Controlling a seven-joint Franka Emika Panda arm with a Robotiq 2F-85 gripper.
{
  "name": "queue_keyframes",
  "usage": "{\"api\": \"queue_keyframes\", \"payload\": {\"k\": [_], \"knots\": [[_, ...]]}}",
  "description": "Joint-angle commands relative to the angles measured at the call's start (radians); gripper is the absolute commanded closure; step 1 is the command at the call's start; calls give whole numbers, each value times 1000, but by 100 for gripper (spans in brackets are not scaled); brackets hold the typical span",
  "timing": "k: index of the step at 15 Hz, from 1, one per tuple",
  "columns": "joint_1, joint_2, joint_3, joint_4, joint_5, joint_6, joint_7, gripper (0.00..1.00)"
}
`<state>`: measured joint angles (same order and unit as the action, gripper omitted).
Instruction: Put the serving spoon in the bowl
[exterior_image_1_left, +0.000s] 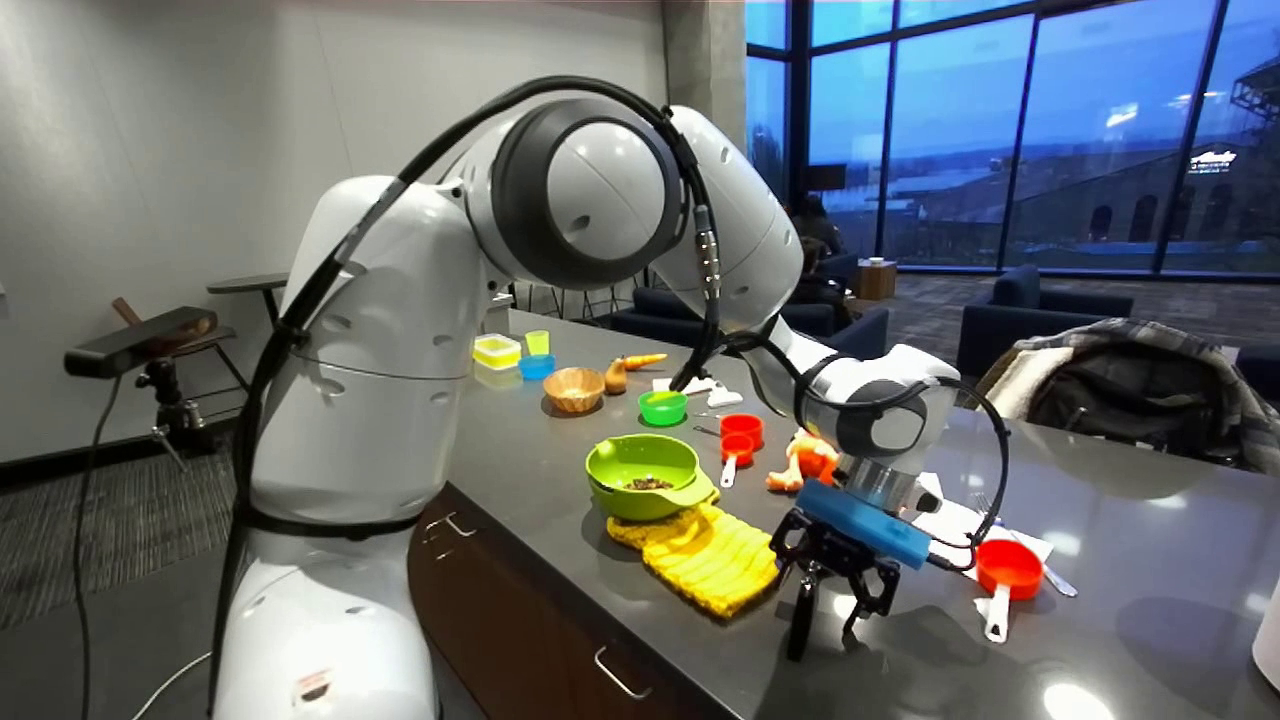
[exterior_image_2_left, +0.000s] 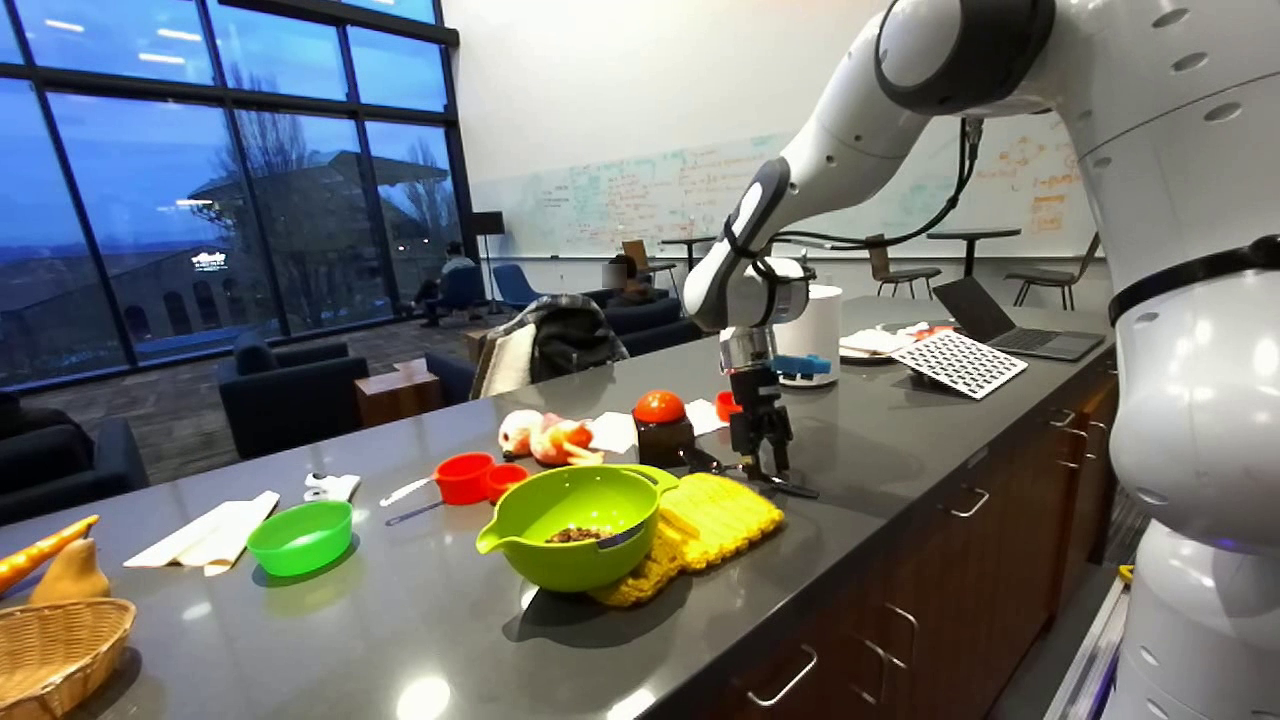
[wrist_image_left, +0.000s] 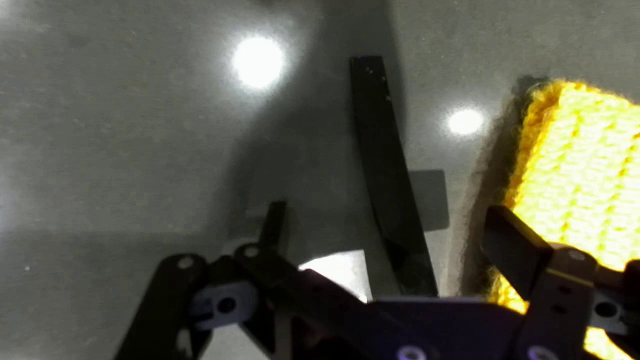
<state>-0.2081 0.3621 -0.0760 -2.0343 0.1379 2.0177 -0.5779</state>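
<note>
Lime-green spouted mixing bowl (exterior_image_1_left: 638, 503), yellow knitted potholder (exterior_image_1_left: 712, 562), then the gripper (exterior_image_1_left: 823, 647) — jaws wide apart, holding nothing — over the black serving spoon (wrist_image_left: 387, 172) on the countertop (exterior_image_1_left: 1130, 560). How low it hangs is hard to judge; closing too high could send the spoon skidding.

Tall black-framed windows (exterior_image_1_left: 960, 150) register dim and blue in both exterior views, with bright streaks across them. Glossy dark-grey worktop (exterior_image_2_left: 400, 620) returns round white glare. Wrist view: broad shadow over that surface; yellow knitted cloth (wrist_image_left: 585, 165) partly overexposed; black two-fingered hand (wrist_image_left: 387, 220) dark, soft-edged.
</note>
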Motion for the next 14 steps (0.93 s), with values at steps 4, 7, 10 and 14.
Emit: {"api": "queue_keyframes", "payload": {"k": [4, 7, 10, 14], "knots": [[5, -6, -4, -54, -40, 140, 81, 0], [3, -26, -7, -96, -30, 207, 123, 0], [5, -56, -12, -146, -37, 277, 153, 0], [18, -75, -30, -211, -97, 387, 215, 0]]}}
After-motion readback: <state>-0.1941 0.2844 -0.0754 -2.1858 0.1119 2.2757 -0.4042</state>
